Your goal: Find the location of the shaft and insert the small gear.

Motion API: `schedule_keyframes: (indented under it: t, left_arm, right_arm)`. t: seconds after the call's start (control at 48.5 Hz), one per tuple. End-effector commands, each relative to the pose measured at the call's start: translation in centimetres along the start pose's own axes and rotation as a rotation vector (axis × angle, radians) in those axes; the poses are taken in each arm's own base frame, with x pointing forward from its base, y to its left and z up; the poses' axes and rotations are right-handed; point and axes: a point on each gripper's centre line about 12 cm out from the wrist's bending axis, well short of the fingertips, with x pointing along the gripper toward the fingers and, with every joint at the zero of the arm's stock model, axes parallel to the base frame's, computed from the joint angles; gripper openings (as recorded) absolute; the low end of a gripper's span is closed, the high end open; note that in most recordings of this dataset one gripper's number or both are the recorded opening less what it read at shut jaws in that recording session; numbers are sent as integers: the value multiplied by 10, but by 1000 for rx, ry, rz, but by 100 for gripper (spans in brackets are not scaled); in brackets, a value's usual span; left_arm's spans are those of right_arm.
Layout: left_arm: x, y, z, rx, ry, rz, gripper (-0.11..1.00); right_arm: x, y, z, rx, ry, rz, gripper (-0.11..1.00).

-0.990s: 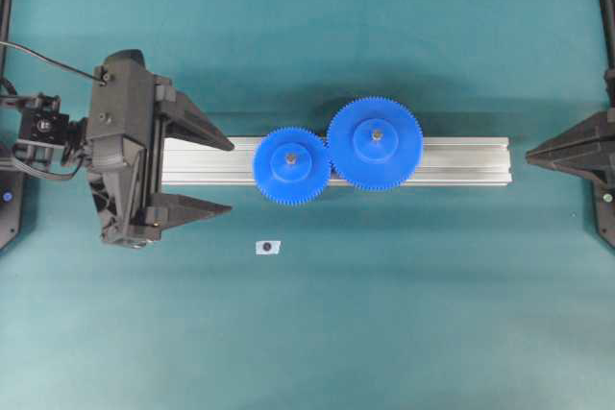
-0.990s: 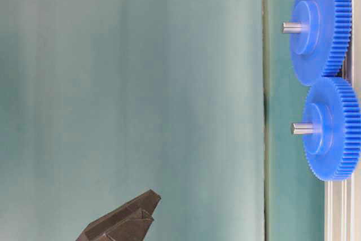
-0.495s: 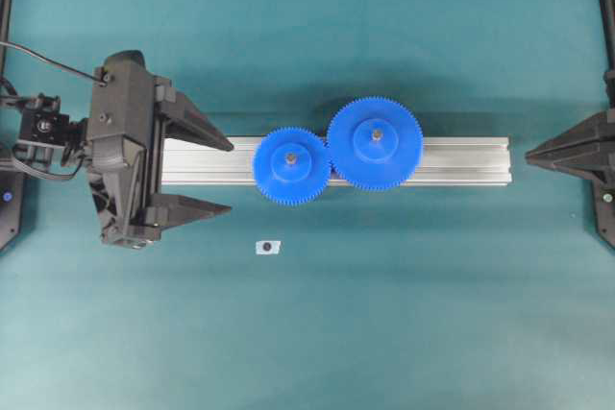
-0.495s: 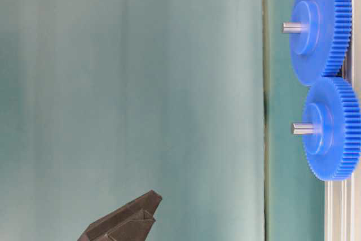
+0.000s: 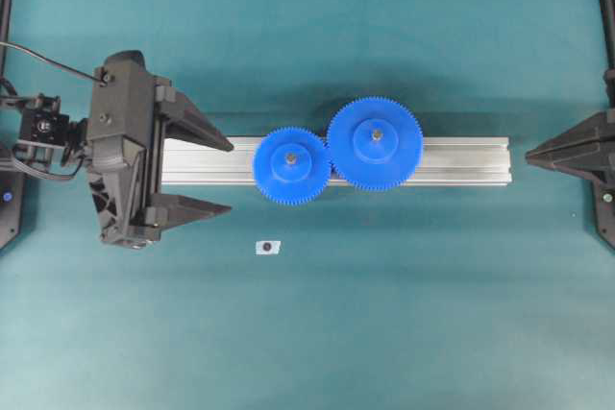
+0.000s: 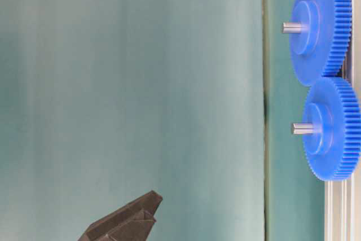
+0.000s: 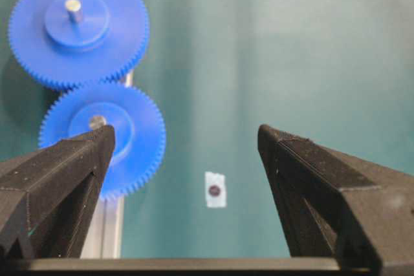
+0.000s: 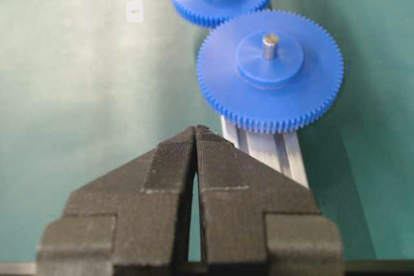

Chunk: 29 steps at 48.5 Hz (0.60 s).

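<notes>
The small gear (image 5: 291, 165) sits on the aluminium rail (image 5: 461, 160), its teeth meshed with the larger blue gear (image 5: 375, 143). The grey shaft (image 5: 290, 154) pokes up through the small gear's hub, plain in the table-level view as the shaft (image 6: 302, 128) in the small gear (image 6: 338, 139). My left gripper (image 5: 230, 178) is open and empty at the rail's left end, short of the gear. In the left wrist view the small gear (image 7: 129, 140) lies beyond the left fingertip. My right gripper (image 5: 530, 154) hangs shut off the rail's right end, holding nothing.
A small white sticker with a dark dot (image 5: 268, 247) lies on the teal mat in front of the rail, and shows between the open fingers as the sticker (image 7: 215, 190). The larger gear (image 8: 272, 69) stands nearest the right gripper (image 8: 196, 128). Black frame posts line both side edges.
</notes>
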Motion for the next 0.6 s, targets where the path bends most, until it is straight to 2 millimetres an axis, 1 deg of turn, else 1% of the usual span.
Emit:
schedule_keyframes:
  t: [0.0, 0.578]
  left_arm:
    - [-2, -2, 7, 5, -26, -6, 91]
    - [-2, -2, 4, 4, -18, -7, 91]
  right_arm:
    - [0, 0, 5, 8, -12, 1, 4]
    - [0, 0, 5, 8, -12, 1, 4]
